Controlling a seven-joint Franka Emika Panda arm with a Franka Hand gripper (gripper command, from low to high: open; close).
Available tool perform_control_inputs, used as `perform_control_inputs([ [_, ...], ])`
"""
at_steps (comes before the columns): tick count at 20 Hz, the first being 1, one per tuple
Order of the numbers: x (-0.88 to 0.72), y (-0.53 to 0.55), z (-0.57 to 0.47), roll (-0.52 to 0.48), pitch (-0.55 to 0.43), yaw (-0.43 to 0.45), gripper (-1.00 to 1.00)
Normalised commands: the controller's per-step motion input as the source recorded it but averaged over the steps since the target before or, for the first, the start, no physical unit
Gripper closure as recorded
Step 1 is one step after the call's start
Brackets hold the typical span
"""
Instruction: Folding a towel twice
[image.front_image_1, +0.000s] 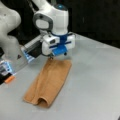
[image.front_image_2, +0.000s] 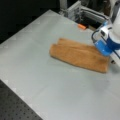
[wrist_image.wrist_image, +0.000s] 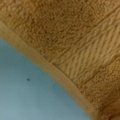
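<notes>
- Towel (image.front_image_1: 51, 81) (image.front_image_2: 80, 55) (wrist_image.wrist_image: 75, 42) on grey table (image.front_image_1: 95, 82) (image.front_image_2: 37, 65), folded once into a long strip, one end humped.
- Gripper (image.front_image_1: 58, 55) (image.front_image_2: 111, 58) low over strip's end nearest the arm.
- Claw opening: fully open.
- Wrist view: terry pile, paler stripe band, hem edge against table.

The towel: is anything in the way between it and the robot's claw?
Nothing visible. The gripper sits right at one short end of the towel, which lies as a long folded strip on the bare table.
</notes>
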Motion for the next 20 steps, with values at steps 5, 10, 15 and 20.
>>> perform_control_inputs([
  [5, 0.36, 0.26, -0.12, -0.247, 0.023, 0.007, -1.0],
  [10, 0.4, 0.33, -0.03, -0.192, 0.028, 0.0, -1.0],
  [15, 0.32, 0.26, 0.0, -0.209, 0.025, -0.001, -1.0],
  [20, 0.14, 0.12, -0.01, -0.242, 0.045, 0.061, -1.0],
])
